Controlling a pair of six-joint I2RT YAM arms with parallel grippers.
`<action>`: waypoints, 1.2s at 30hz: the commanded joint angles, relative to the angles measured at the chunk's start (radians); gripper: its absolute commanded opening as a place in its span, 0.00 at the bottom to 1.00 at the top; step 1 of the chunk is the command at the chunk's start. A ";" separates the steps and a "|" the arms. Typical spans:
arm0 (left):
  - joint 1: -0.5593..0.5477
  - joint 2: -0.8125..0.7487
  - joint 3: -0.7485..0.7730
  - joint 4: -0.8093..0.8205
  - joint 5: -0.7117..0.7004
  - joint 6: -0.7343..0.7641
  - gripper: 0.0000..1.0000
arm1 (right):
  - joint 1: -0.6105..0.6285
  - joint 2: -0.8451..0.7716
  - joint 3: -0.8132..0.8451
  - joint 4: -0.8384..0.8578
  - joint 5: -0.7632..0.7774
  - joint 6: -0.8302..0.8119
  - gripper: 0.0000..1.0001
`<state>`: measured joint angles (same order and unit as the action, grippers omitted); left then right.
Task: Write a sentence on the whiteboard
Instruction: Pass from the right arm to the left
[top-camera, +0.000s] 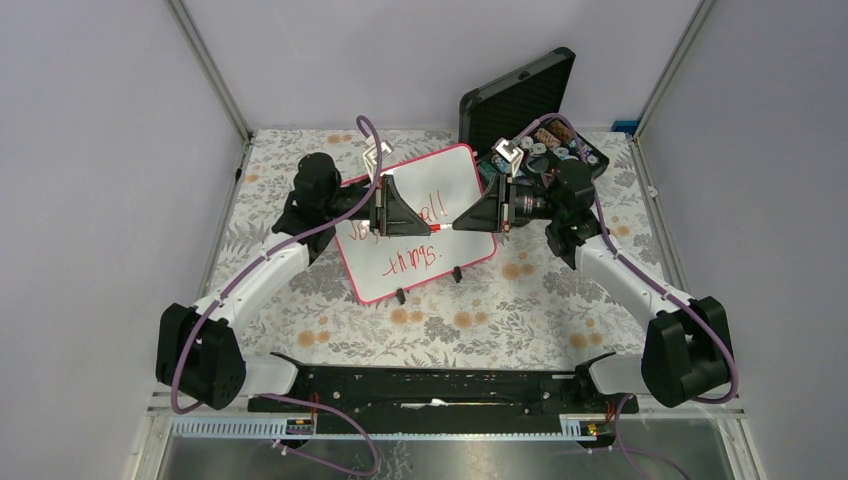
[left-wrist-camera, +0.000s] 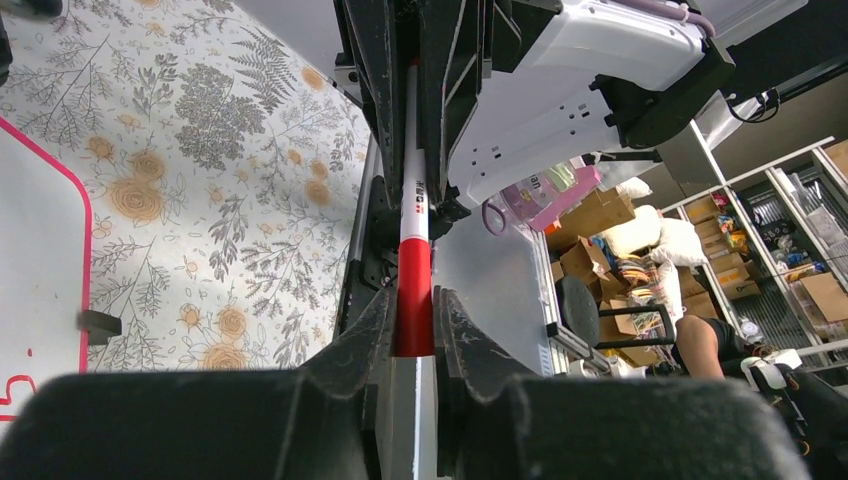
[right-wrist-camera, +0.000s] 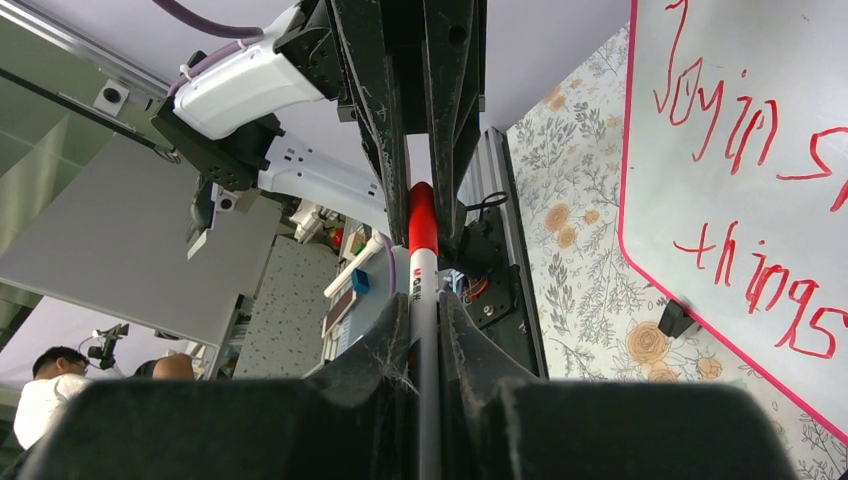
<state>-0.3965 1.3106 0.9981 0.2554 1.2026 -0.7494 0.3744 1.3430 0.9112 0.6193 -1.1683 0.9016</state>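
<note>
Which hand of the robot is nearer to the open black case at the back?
Right. The right hand is over the whiteboard's right half, close to the open black case; the left hand, sharing the red marker, is farther left.

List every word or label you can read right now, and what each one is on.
"Joy in s": upper line of the sentence, red on the whiteboard; it ends in "all", and the part between is cut off or hidden.
"things.": its lower line.
Logo on the marker barrel: too small to read.
</note>
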 joint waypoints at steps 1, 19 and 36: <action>-0.020 0.000 0.023 0.075 0.003 0.013 0.00 | 0.047 -0.006 0.002 0.025 -0.011 -0.018 0.00; -0.045 0.027 0.014 0.176 -0.006 -0.042 0.00 | 0.142 0.038 0.015 0.031 -0.012 -0.016 0.00; -0.038 -0.021 0.119 -0.655 -0.095 0.650 0.00 | -0.060 -0.031 0.304 -0.984 0.044 -0.867 0.71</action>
<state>-0.4335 1.3128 1.0698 -0.2325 1.1439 -0.2768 0.3355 1.3586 1.0782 0.0925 -1.1915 0.4828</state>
